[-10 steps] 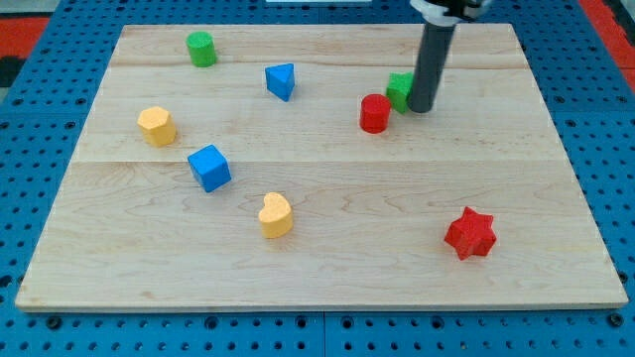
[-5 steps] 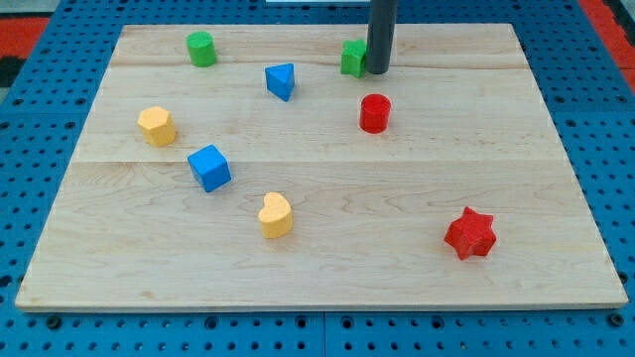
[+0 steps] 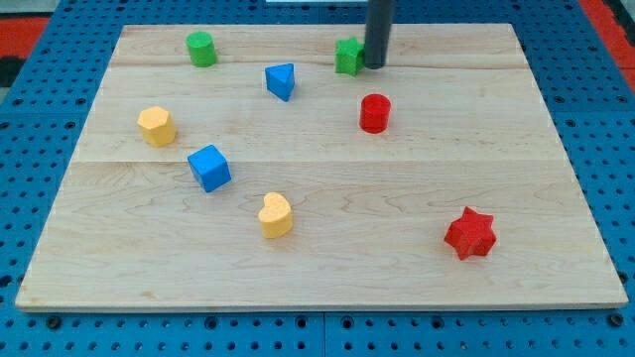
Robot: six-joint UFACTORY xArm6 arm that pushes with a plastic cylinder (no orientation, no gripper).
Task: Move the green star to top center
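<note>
Eight small coloured blocks sit on the pale wooden board (image 3: 327, 198), which rests on a blue perforated table (image 3: 30, 119). Near the view's top left stands a green cylinder block (image 3: 201, 49); a blue triangular block (image 3: 282, 80) lies right of and below it, and a red cylinder block (image 3: 374, 113) sits near the middle, below the rod. On the view's left is a yellow hexagon-like block (image 3: 157, 126), with a blue cube block (image 3: 209, 168) and a yellow heart-shaped block (image 3: 276, 215) lower down. A red star block (image 3: 469, 234) lies well apart at the lower right. None of these touches another.

The green star block (image 3: 349, 57) lies near the top edge, a little right of centre. My tip (image 3: 374, 65) stands just at its right side, touching or nearly so. The rod has no jaws to open or close and holds nothing. Its upper part is cut off by the view's top, and it hides the star's right edge.
</note>
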